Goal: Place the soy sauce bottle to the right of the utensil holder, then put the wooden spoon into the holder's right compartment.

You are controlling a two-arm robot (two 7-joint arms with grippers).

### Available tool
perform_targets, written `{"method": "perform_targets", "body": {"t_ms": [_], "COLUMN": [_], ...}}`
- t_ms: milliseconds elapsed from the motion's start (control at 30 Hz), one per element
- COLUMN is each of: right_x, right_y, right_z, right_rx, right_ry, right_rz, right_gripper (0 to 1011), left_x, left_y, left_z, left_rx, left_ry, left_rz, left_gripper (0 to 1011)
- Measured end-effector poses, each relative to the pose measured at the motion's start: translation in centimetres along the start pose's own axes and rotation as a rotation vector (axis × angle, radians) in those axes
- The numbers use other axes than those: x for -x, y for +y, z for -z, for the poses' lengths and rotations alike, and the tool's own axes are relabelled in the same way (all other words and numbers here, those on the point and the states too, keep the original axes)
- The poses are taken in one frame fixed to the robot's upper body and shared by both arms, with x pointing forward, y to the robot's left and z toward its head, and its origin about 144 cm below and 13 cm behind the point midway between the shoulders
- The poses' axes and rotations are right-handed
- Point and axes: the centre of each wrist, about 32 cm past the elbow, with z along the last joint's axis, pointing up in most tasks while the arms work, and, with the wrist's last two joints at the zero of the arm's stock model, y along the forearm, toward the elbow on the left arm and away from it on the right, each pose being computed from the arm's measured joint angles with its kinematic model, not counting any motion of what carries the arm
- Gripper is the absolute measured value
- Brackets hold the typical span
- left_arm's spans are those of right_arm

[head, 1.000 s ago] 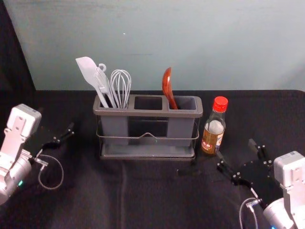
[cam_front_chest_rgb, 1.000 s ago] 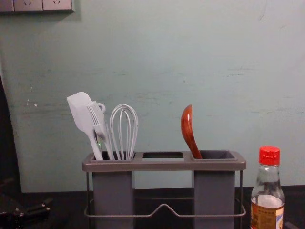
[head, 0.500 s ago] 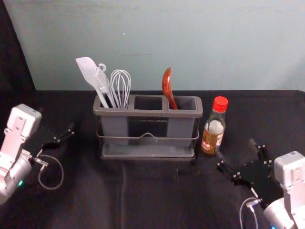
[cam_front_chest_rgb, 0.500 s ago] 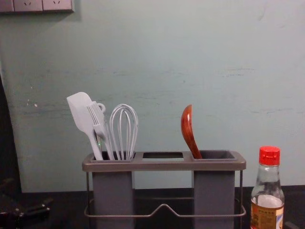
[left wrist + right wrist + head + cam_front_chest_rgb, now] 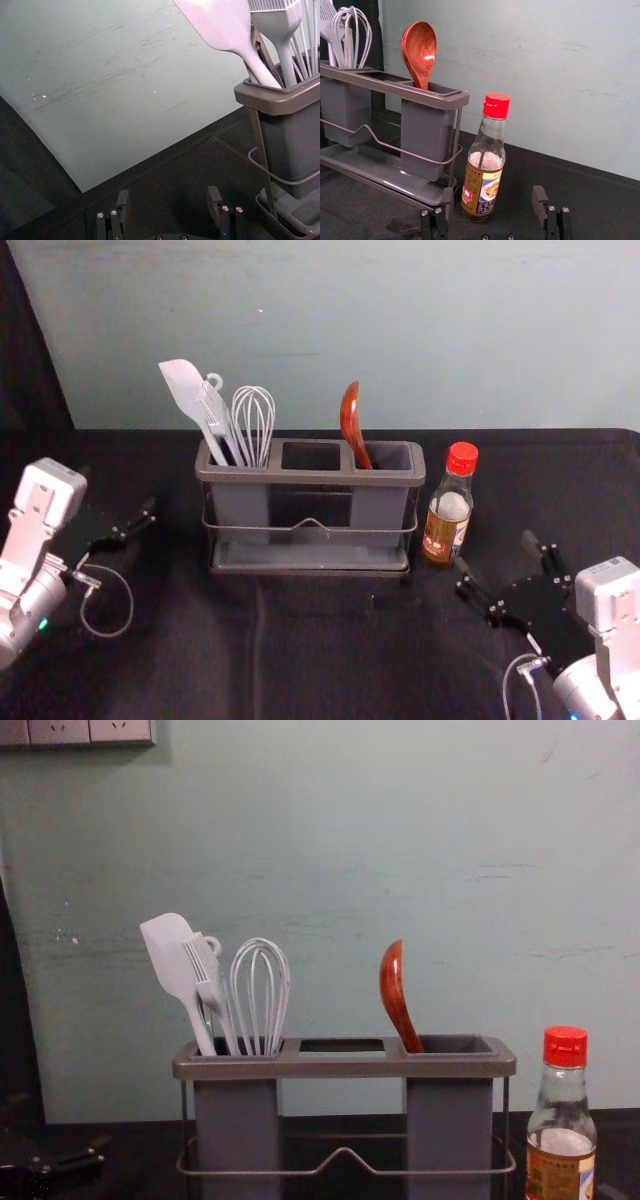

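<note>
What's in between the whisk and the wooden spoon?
Between the whisk and the wooden spoon is the middle opening of the utensil holder, with nothing sticking up from it. The head view shows that.

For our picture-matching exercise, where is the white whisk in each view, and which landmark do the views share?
Head: whisk left of centre.
Chest: left of centre, beside the brush.
Left wrist: beside the brush, cut off by the edge.
Right wrist: beyond the wooden spoon.
Landmark: utensil holder.
</note>
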Motion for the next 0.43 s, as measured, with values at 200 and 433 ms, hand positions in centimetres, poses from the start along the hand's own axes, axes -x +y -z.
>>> {"method": "perform_targets", "body": {"t_ms": [200,433], "right_x": [0.0,0.0], "right_y": [0.0,0.0], "right_z": [0.0,0.0], "right_rx": [0.0,0.0], "right_ry": [0.0,0.0], "right_rz": [0.0,0.0], "right_gripper": [1002,1002], "left_x": [0.0,0.0], "left_y": [0.0,0.0], "left_z": [0.0,0.0], "left_rx": [0.0,0.0], "left_ry": [0.0,0.0], "left_rz": [0.0,0.0], "left_gripper": [1012,1011]}}
